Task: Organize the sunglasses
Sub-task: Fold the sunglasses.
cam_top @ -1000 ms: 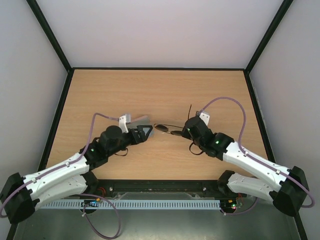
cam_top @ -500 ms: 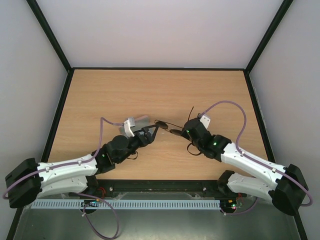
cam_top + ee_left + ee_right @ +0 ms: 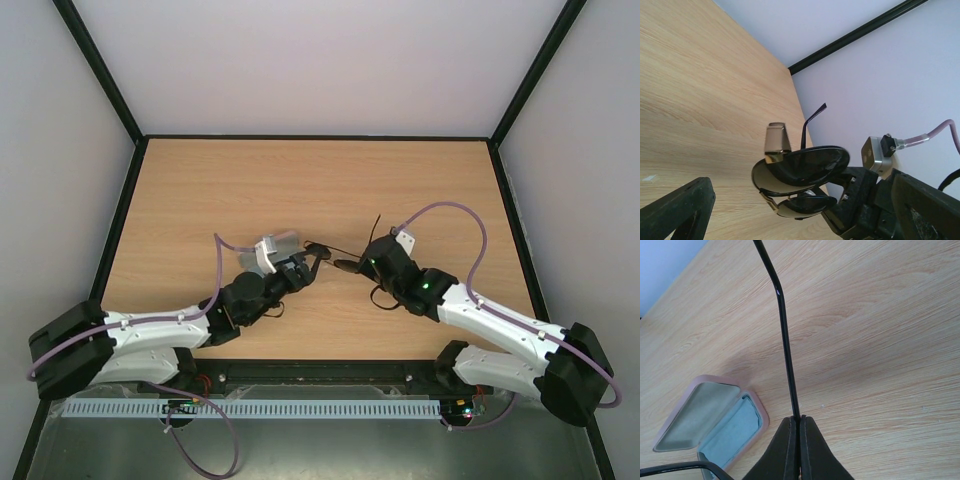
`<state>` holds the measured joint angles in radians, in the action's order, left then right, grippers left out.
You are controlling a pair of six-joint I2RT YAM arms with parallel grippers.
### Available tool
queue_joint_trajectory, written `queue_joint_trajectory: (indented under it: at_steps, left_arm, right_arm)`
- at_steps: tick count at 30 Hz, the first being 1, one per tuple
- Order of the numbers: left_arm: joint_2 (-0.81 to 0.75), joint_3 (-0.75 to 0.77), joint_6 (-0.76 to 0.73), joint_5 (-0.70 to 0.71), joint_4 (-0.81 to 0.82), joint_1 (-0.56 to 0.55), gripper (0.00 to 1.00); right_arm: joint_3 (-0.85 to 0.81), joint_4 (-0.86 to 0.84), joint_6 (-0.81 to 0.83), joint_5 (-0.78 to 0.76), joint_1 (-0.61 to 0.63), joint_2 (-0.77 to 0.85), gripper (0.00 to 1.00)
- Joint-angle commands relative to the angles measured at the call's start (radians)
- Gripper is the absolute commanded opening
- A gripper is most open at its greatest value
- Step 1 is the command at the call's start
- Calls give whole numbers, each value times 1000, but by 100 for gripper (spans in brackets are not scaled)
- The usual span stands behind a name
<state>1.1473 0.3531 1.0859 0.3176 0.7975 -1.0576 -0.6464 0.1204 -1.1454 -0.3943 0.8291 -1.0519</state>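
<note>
Right claw (image 3: 799, 423): pressed together on one thin wire temple arm of the sunglasses (image 3: 805, 165).
Left claw (image 3: 306, 262): spread, a finger on either side of the lenses, gripping nothing that I can see.
Sunglasses: carried between my two claws, apparently clear of the bench (image 3: 300, 180), near its front middle.
Handling: light, I judge. The wire temples bend easily and the lenses are slick and scratch-prone, so I'd take the frame rim.
Case (image 3: 700, 415): open on the bench nearby, with a blue cloth (image 3: 735, 432) inside.
</note>
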Motion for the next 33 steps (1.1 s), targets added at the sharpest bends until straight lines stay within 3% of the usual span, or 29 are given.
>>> queue_joint_trajectory:
  at_steps: [1, 25, 33]
  left_arm:
    - [21, 16, 2, 26, 69, -9, 99]
    - [83, 85, -13, 4, 52, -2, 99]
    - [91, 94, -2, -12, 39, 7, 87]
  right_arm:
    - [2, -25, -14, -4, -3, 7, 1]
    - [7, -59, 43, 43, -4, -26, 1]
    - [7, -58, 44, 38, -4, -14, 1]
